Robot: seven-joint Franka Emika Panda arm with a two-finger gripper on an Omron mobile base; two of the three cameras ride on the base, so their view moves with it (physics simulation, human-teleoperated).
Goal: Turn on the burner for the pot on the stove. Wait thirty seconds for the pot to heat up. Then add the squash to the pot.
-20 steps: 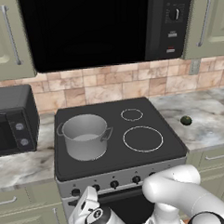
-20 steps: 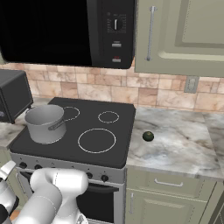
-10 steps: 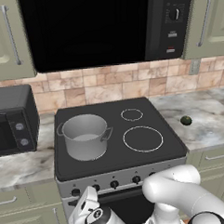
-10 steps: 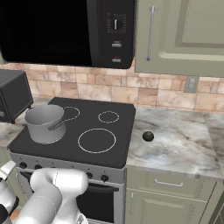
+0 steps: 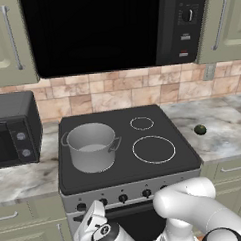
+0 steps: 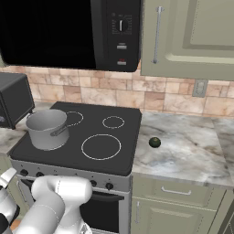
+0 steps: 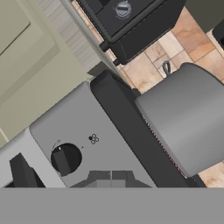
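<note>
We hold our gripper point(image 5: 92, 219) low at the stove's point(image 5: 131, 184) front left corner, fingers pressed together on nothing, close to a knob point(image 7: 64, 159). The pot point(image 5: 91, 146) sits front left on the stove. The squash point(image 5: 200, 130) waits on the counter point(image 5: 223, 132) beside its right edge.

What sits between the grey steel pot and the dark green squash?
In the right base view, between the grey steel pot and the small dark green squash lie the large thin white ring and bare marble counter.

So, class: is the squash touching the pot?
Apart. The right base view shows the squash on the marble counter, right of the stove, while the pot stands on the stove's left, bare glass between them.
</note>
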